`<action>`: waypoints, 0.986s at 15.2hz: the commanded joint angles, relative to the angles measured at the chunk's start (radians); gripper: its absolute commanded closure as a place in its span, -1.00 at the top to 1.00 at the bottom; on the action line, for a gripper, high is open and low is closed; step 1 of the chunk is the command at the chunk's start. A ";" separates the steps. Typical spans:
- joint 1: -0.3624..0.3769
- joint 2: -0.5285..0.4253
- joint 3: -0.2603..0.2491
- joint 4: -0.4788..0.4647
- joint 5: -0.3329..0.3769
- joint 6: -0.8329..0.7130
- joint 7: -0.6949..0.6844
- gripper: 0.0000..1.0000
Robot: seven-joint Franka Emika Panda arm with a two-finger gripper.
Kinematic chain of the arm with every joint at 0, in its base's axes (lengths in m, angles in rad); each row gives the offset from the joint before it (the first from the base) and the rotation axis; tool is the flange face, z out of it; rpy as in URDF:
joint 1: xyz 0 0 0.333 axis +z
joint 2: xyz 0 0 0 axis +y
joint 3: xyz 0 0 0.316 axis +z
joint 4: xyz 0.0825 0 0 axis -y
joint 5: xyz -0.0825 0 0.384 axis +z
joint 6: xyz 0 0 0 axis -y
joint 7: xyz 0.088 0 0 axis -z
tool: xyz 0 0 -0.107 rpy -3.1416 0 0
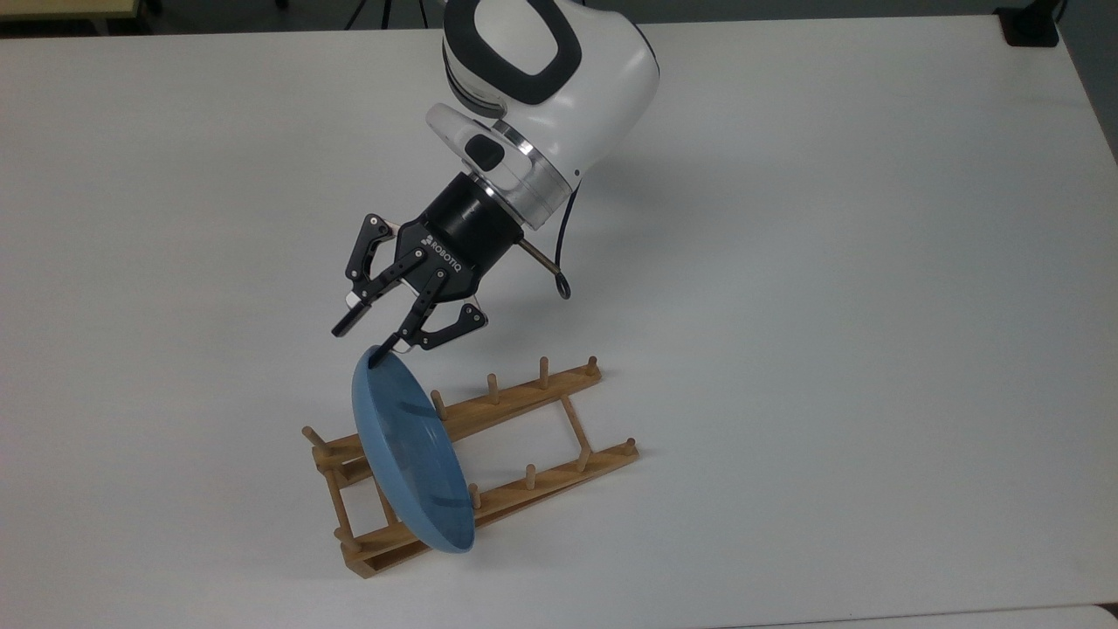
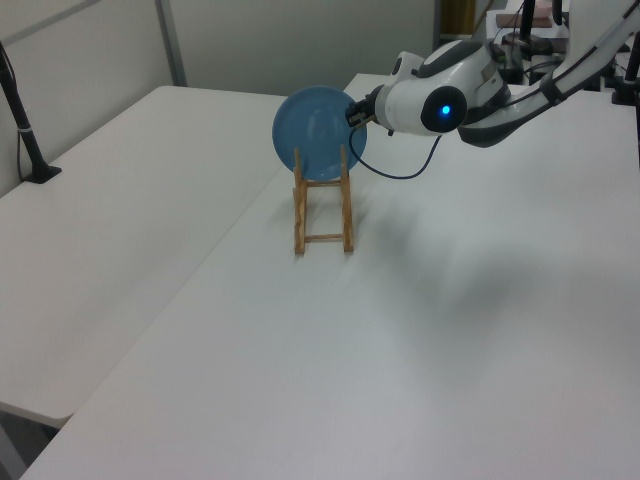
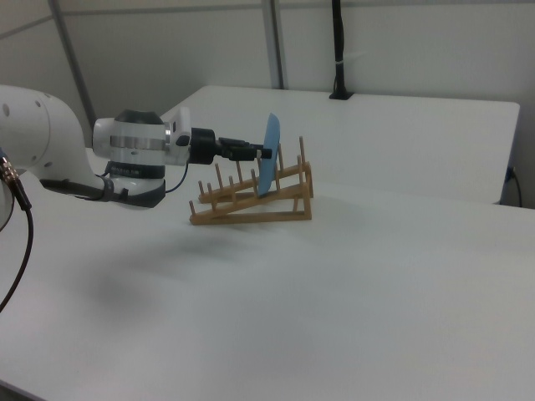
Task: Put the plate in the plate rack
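Observation:
The light-blue plate stands on edge in the wooden plate rack, slotted between pegs near the rack's raised end and leaning slightly. My gripper is open at the plate's side rim, below its top. One fingertip is at the rim and the other is apart from it. In the left view the plate faces the camera on top of the rack, with the gripper at its right edge. In the right view the plate is seen edge-on in the rack, the gripper beside it.
A black cable loop hangs beside my wrist. A black post on a clamp base stands at the left view's far left table edge. The white table stretches wide to the top view's right of the rack.

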 commanded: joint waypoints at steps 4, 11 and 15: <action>0.006 -0.060 -0.002 0.072 0.165 -0.029 0.016 1.00; -0.007 -0.259 -0.001 0.075 0.990 -0.078 -0.497 1.00; -0.036 -0.354 -0.012 0.111 1.362 -0.355 -0.835 1.00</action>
